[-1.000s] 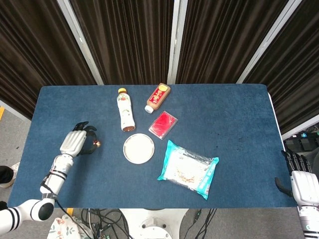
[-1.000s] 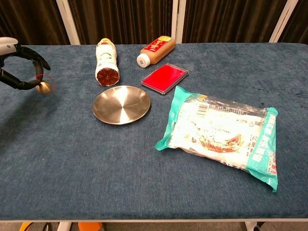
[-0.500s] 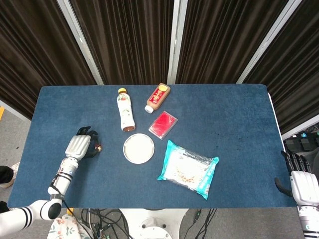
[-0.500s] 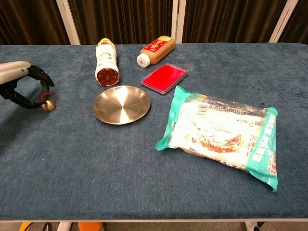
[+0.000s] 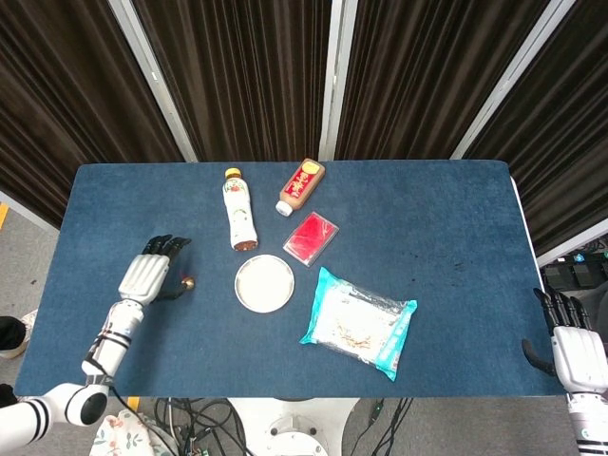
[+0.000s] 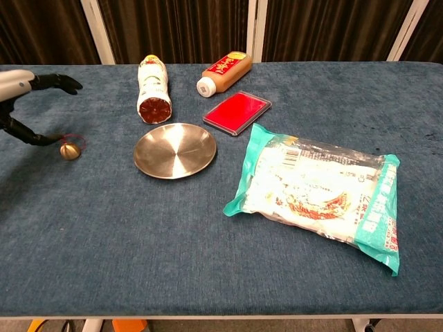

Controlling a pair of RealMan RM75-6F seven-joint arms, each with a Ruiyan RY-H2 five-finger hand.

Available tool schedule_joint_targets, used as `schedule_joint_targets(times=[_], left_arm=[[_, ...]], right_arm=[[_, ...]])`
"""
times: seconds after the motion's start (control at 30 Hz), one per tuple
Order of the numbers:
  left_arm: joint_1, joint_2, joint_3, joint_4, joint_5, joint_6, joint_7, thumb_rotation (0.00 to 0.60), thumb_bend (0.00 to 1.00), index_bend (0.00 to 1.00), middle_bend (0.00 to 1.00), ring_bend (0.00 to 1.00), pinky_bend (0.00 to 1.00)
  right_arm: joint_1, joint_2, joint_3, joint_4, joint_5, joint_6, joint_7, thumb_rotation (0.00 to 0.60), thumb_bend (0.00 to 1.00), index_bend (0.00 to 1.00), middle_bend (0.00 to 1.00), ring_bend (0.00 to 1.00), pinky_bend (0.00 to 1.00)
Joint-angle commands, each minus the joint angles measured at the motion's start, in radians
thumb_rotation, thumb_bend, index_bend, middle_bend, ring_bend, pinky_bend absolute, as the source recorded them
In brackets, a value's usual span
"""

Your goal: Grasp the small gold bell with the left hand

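The small gold bell with a red loop lies on the blue cloth at the table's left, also visible as a small dot, the bell, from the head view. My left hand is just left of it, fingers spread apart and lifted off it. In the chest view the left hand shows a thumb tip close to the bell and the other fingers raised above. Nothing is held. My right hand hangs off the table's right front corner, holding nothing, its fingers straight.
A round metal dish sits right of the bell. Behind it lie a white bottle, a brown sauce bottle and a red box. A large teal noodle packet lies at the right.
My left hand carried the bell down to the cloth, then opened. The bell now lies free on the table and the fingers have spread away from it.
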Motion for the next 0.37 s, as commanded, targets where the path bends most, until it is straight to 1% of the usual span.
schedule_joint_targets(times=[0.03,0.1,0.17,0.23,0.3,0.37], left_arm=[[0.04,0.06,0.017,-0.068,0.04,0.058,-0.003,0.6,0.3,0.1,0.1,0.01,0.02],[0.086,0.101,0.046,-0.104,0.084,0.127,-0.009,0.6,0.29,0.1,0.1,0.0,0.02],[0.134,0.13,0.074,-0.116,0.123,0.197,-0.014,0.6,0.29,0.1,0.09,0.0,0.02],[0.192,0.149,0.107,-0.091,0.194,0.31,0.003,0.6,0.28,0.1,0.09,0.0,0.02],[0.25,0.157,0.137,-0.046,0.24,0.407,0.046,0.6,0.28,0.1,0.09,0.0,0.01],[0.291,0.169,0.152,-0.035,0.242,0.451,0.068,0.6,0.28,0.1,0.09,0.0,0.01]], right_arm=[[-0.001,0.002,0.0,-0.005,-0.002,0.004,0.0,0.6,0.28,0.0,0.03,0.0,0.0],[-0.002,0.003,0.001,-0.008,-0.004,0.01,0.003,0.6,0.27,0.0,0.03,0.0,0.0],[-0.003,0.004,0.001,-0.01,-0.008,0.013,0.002,0.6,0.28,0.0,0.02,0.0,0.0],[-0.003,0.004,0.0,-0.014,-0.013,0.017,0.0,0.6,0.28,0.0,0.02,0.0,0.0],[-0.006,0.007,-0.002,-0.02,-0.018,0.024,-0.005,0.6,0.28,0.0,0.01,0.0,0.0],[-0.009,0.009,-0.003,-0.022,-0.022,0.032,-0.01,0.6,0.28,0.0,0.01,0.0,0.0]])
